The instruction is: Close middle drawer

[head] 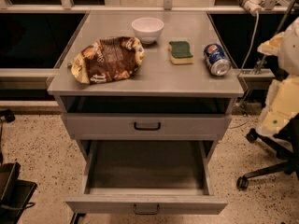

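Observation:
The middle drawer (146, 203) is pulled far out toward the camera. It is grey metal, its tray is empty, and a small dark pull sits at the centre of its front. Above it the uppermost drawer (146, 125) is pushed in, with a dark gap under the cabinet top. The lowest drawer is out of view below. My gripper (279, 48) and the cream-coloured arm are at the right edge, beside the cabinet's right side. They are well apart from the open drawer and touch nothing.
On the cabinet top (154, 76) lie a brown chip bag (106, 59), a white bowl (147, 29), a green sponge (180, 52) and a blue soda can (217, 59) on its side. An office chair base (261, 171) stands at the right and a dark object (11, 192) at the lower left.

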Motion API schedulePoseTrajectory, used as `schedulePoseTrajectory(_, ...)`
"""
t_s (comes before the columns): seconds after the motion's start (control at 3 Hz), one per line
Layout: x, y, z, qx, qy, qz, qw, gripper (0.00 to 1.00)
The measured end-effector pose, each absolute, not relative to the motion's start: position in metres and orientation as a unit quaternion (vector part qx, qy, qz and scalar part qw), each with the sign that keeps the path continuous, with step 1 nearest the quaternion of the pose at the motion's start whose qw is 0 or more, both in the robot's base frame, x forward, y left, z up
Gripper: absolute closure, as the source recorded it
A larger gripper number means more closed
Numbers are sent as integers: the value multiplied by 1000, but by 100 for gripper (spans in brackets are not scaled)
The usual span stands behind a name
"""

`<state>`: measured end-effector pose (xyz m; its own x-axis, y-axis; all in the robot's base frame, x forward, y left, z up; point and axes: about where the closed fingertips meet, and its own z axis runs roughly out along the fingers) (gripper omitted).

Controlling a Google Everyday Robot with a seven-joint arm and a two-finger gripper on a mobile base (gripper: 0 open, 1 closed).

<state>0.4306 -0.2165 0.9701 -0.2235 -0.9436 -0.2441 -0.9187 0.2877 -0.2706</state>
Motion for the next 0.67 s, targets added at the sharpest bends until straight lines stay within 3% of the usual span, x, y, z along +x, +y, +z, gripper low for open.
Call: schedulePoseTrajectory(0.67, 390, -223, 851, -500, 828, 81, 242, 0)
